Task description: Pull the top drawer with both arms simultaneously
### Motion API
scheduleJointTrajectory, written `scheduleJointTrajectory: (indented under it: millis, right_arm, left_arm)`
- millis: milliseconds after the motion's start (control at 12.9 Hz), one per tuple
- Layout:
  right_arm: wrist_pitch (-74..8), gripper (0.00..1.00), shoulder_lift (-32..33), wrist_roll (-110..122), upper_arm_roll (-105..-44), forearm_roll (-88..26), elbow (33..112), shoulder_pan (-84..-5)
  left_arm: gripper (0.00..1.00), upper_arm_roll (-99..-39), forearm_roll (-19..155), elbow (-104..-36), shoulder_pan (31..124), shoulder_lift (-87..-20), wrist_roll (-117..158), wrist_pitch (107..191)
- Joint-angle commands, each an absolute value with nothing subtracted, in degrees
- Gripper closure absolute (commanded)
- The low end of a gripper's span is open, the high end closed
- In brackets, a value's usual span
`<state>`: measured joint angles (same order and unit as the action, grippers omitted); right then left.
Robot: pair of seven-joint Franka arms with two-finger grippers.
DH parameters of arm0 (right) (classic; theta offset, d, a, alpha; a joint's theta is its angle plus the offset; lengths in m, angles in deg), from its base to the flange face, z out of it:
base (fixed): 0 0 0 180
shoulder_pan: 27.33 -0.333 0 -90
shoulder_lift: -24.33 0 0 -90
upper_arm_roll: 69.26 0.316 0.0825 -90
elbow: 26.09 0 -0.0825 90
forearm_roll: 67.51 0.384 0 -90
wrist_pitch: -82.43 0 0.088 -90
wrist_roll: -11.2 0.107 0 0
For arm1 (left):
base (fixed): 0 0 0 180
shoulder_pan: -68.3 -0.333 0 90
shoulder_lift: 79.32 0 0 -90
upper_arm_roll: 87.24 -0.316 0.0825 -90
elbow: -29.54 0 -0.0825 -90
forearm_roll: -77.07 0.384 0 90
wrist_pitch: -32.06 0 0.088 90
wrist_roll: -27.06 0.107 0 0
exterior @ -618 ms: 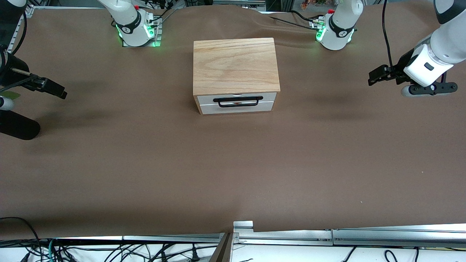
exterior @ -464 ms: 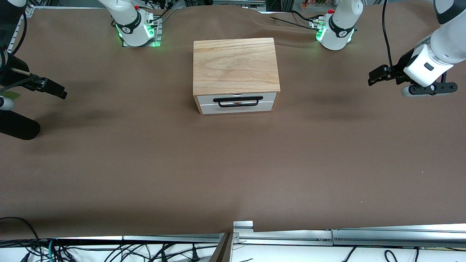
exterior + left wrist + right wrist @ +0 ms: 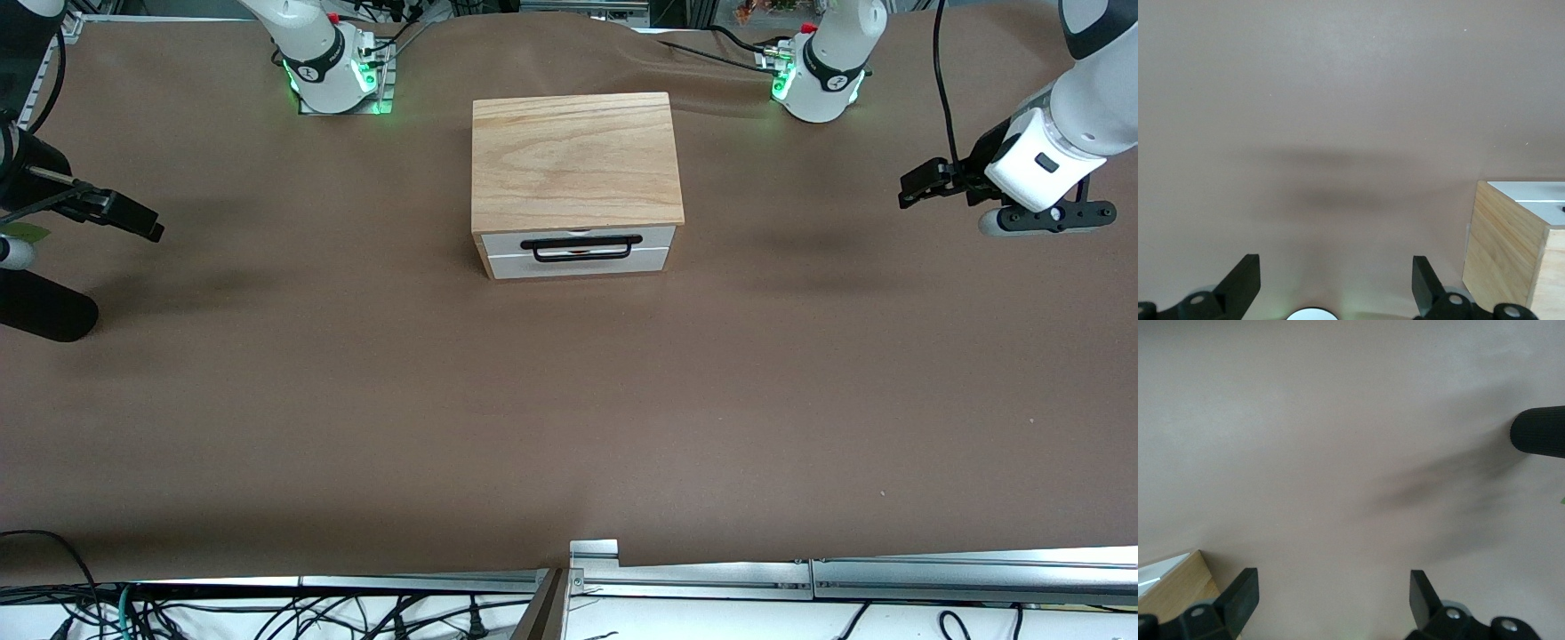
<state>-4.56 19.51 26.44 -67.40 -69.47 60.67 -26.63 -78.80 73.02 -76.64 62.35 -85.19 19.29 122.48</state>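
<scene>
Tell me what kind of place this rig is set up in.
Most likely a robotics lab bench: two bolted-down arm bases lit green, a brown cloth-covered table edged with aluminium rail, and loose cables along the edge nearest the front camera. A small wooden drawer box sits on it.

Even overhead light, soft shadows on the table [image 3: 356,400], sharp focus.

Brown-covered table [image 3: 356,400], metal rail [image 3: 889,573], tangled black cables [image 3: 267,613]

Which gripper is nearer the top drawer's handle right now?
Left. The left gripper hangs open over the table toward its arm's end; the right gripper, open too, is farther from the handle.
</scene>
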Motion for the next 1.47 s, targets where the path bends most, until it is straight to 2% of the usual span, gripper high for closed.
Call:
scheduleJointTrajectory:
  millis: [0, 1391]
  right_arm:
    - [-4.1, 0.0, 19.1, 25.8, -66.8, -68.7, 59.3, -25.9]
    - [-4.1, 0.0, 19.1, 25.8, -66.8, -68.7, 59.3, -25.7]
  left_arm:
    - [0.0, -78.3, 74.7, -75.6, 62.1, -84.9, 18.7, 121.1]
    - [0.0, -78.0, 73.9, -74.6, 62.1, -84.6, 16.9, 121.6]
